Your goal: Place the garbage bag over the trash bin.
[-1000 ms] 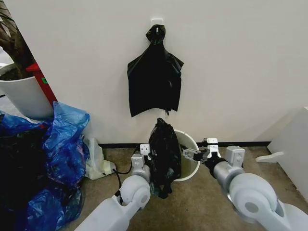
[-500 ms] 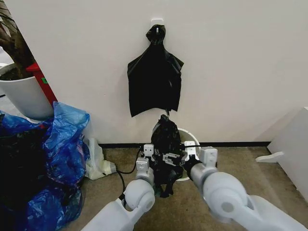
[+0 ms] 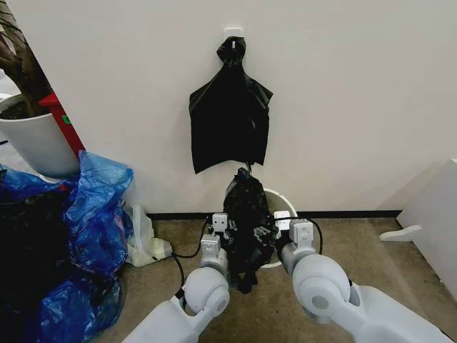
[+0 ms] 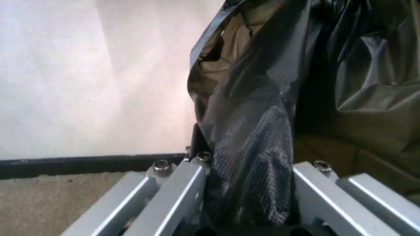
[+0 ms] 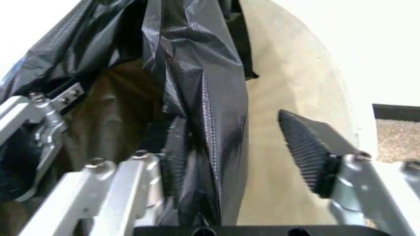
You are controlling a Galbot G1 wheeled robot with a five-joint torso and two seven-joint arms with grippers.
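Garbage bag (image 3: 246, 218) hung crumpled over the near rim of the trash bin (image 3: 284, 207), by the wall's foot. Left gripper (image 4: 246, 196) was clamped on a bag fold. Right gripper (image 5: 246, 147) had fingers apart, bag film between them, bin interior beyond.

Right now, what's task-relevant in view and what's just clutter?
In play: garbage bag, trash bin, left gripper shut on the bag, right gripper open around a fold.
Clutter: black bag hung on wall, blue bags, planter.
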